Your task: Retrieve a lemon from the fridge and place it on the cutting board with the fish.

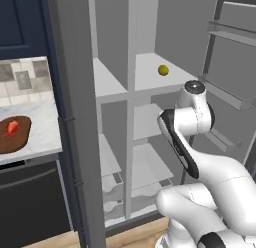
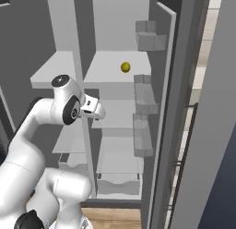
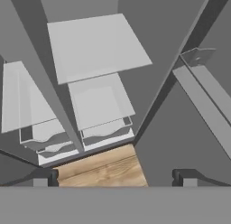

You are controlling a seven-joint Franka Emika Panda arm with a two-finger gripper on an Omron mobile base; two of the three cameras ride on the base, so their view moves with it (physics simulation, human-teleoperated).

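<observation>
Wide-open end effector (image 3: 115, 175) faces low fridge (image 1: 145, 117) drawers; base views add lemon (image 1: 163, 70) above.

Dark navy cabinets (image 1: 17, 17), a tiled backsplash (image 1: 22, 81), a pale marble counter (image 1: 42, 127), wood floor (image 3: 101, 169)

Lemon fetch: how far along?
Done: tall grey fridge stands open. In hand: open gripper holds nothing, angled down at the lower shelves. Left: small yellow lemon sits on an upper shelf; oval brown cutting board carries just the red-orange fish.
</observation>
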